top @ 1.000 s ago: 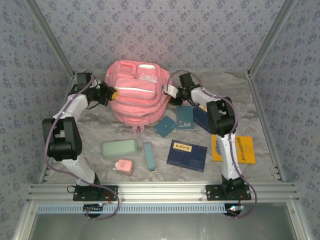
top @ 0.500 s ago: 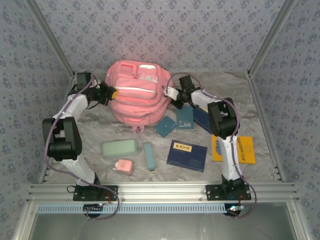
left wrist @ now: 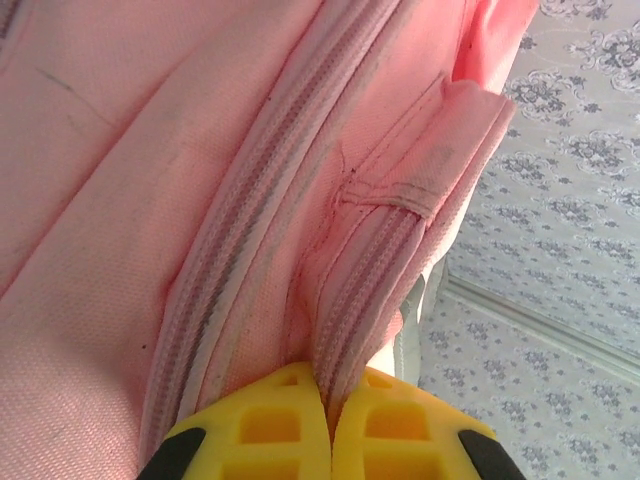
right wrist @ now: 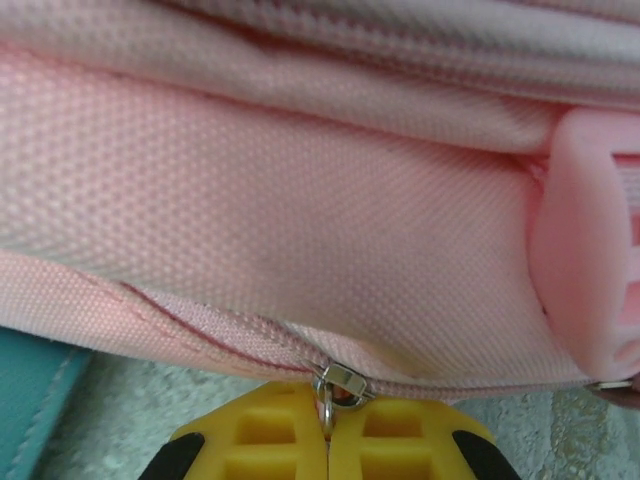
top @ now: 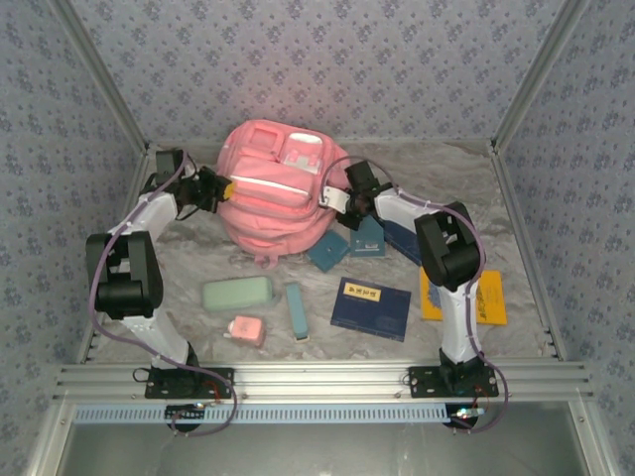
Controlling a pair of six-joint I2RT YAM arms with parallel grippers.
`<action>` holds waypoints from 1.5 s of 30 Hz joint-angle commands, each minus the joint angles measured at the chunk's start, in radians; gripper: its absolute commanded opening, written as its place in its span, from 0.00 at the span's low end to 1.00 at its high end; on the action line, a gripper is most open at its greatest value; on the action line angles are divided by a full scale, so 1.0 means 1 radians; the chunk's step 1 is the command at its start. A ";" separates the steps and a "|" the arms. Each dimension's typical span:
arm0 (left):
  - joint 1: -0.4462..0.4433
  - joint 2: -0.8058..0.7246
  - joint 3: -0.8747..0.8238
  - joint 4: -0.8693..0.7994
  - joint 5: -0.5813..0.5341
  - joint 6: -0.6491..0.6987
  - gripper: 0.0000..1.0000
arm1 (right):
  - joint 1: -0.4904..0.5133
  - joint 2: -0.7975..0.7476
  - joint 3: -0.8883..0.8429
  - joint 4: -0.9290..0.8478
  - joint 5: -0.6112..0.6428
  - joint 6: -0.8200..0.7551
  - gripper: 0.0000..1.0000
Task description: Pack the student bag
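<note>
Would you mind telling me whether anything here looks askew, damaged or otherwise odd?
Nothing looks spilled or damaged. The student bag lies on the table, its seam pinched by the left pincer and its metal zipper pull by the right pincer; both look deliberate.

The bag [right wrist: 300, 200] is matt, coarse-woven cloth; the zip pull [right wrist: 340, 383] at the right pincer [right wrist: 328, 445] tips is shiny metal.

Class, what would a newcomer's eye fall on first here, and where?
The big pink student bag sits at the back centre. The left gripper is shut on its zipper seam, the right gripper on a metal zipper pull. A dark blue book lies in front.
</note>
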 commanded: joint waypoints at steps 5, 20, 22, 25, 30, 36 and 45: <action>-0.022 -0.052 -0.031 0.156 -0.036 -0.120 0.00 | 0.073 -0.069 0.001 -0.136 -0.024 -0.001 0.00; -0.029 -0.069 -0.083 0.212 -0.026 -0.168 0.00 | 0.105 -0.029 0.067 -0.259 -0.071 0.187 0.12; -0.027 -0.071 -0.088 0.212 -0.024 -0.167 0.00 | 0.103 -0.041 0.040 -0.230 -0.053 0.212 0.13; -0.026 -0.073 -0.094 0.215 -0.024 -0.166 0.00 | 0.086 -0.079 -0.029 -0.166 -0.066 0.260 0.21; -0.023 -0.076 -0.104 0.219 -0.023 -0.167 0.00 | 0.062 -0.130 -0.111 -0.073 -0.121 0.327 0.24; -0.023 -0.085 -0.109 0.217 -0.018 -0.170 0.00 | 0.053 -0.130 -0.110 -0.064 -0.120 0.368 0.08; -0.016 -0.099 -0.121 0.214 -0.019 -0.175 0.00 | 0.068 -0.211 -0.194 -0.030 -0.061 0.423 0.04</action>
